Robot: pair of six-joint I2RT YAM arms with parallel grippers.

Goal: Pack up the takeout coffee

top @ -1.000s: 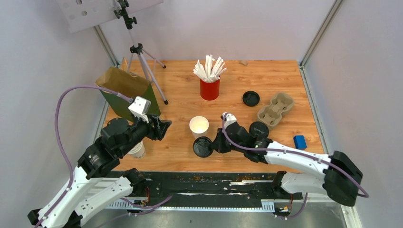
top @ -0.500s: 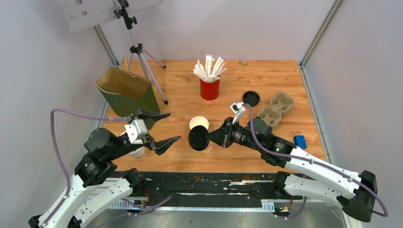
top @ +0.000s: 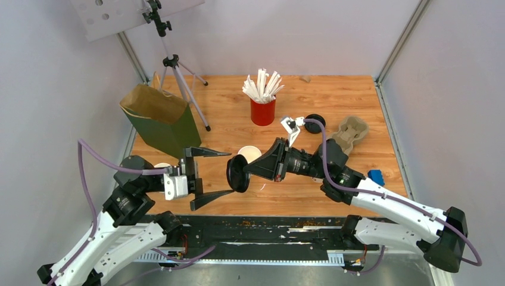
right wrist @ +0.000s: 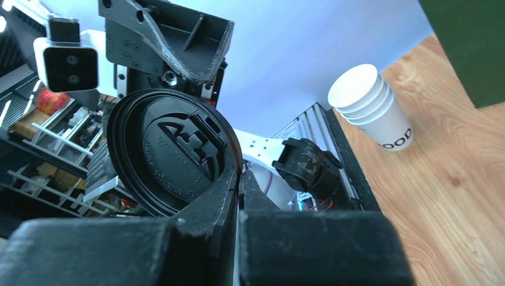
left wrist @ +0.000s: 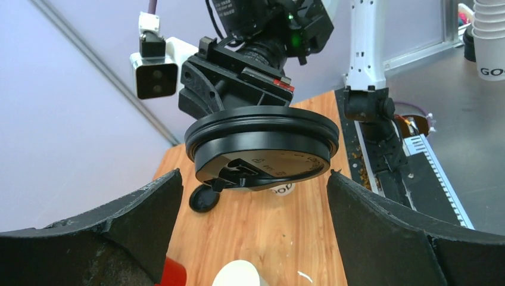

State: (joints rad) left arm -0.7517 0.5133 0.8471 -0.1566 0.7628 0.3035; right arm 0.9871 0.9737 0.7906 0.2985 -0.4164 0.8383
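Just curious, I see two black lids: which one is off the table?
The lid pinched on edge in the right tool, facing the open left tool; the other lid lies flat near the cardboard carrier.

This is a robotics lab test cell: a wooden desk point(top: 357, 95) boxed in by plain white panels point(top: 53, 89) on aluminium posts point(top: 400, 42), a tripod point(top: 178, 77) standing on it, and the cabled left arm point(top: 113, 232) and right arm point(top: 393, 199) mounted along its near edge.
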